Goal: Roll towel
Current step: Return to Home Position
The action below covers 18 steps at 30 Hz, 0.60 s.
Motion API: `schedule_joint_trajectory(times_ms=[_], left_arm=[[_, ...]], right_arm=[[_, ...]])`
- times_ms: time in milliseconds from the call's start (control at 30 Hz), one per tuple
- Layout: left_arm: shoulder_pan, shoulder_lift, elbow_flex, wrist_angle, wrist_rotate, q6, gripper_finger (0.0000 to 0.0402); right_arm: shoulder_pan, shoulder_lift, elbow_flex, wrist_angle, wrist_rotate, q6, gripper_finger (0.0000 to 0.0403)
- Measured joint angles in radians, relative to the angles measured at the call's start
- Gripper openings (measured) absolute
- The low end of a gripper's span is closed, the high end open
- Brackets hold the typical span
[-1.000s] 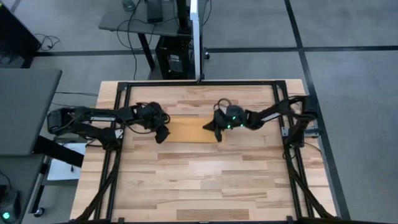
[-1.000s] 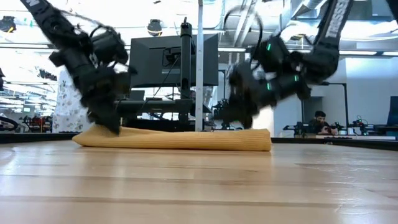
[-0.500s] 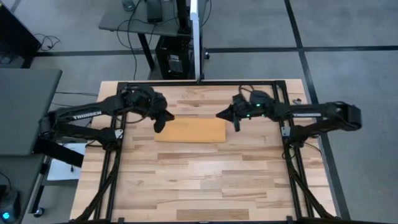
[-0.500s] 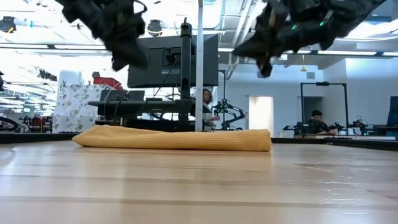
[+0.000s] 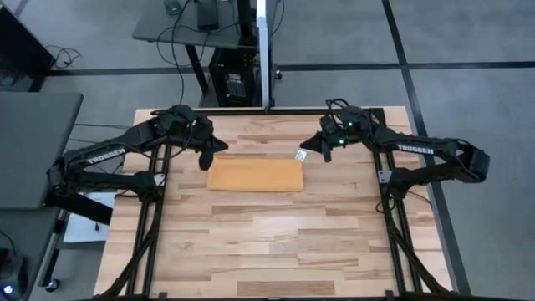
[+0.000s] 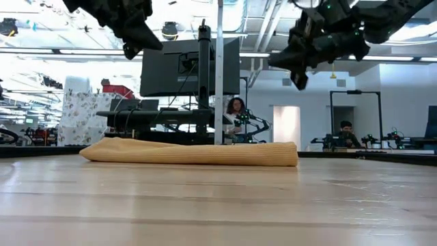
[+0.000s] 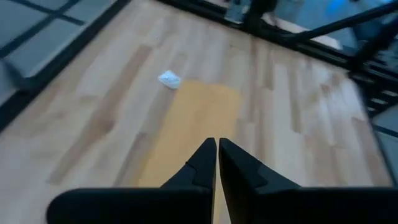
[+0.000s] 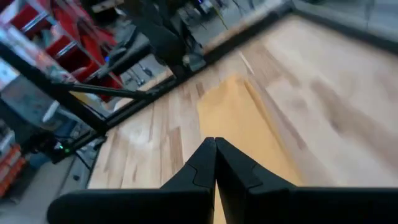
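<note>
So your towel [image 5: 255, 175] is basically sorted. It lies as one long, narrow bundle, below and between the two pincers and touched by neither. From table height it reads as a low roll [image 6: 191, 152], a bit fatter at one end and honestly more squashed than round. The white tag [image 5: 299, 155] pokes out at the far corner, just beside the tip of the right gripper [image 5: 313, 147].

The left gripper [image 5: 206, 159] hangs over the opposite far corner. The low view shows both the left one [image 6: 131, 48] and the right one [image 6: 299, 78] up in the air, well clear of the cloth.

Each wrist camera looks down past its own fingers at the towel, with the left [image 7: 217, 142] pressed together with only a hairline slit and the right [image 8: 215, 140] closed tip to tip. Both are empty, nothing pinched.

The table [image 5: 251, 251] around the bundle is bare wood as far as I can see.

My read is the rolling itself is done, and all you've got left is tucking both arms away. If you want a tighter cylinder, that's a redo, but nothing looks like it's unrolling.
</note>
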Motion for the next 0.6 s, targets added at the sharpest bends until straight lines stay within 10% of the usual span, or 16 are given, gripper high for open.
schedule_joint_trajectory(times_ms=[600], left_arm=[[-0.067, 0.001, 0.0, -0.022, 0.001, -0.008, 0.0005]], right_arm=[[0.097, -0.446, -0.503, 0.396, 0.257, 0.007, 0.0]])
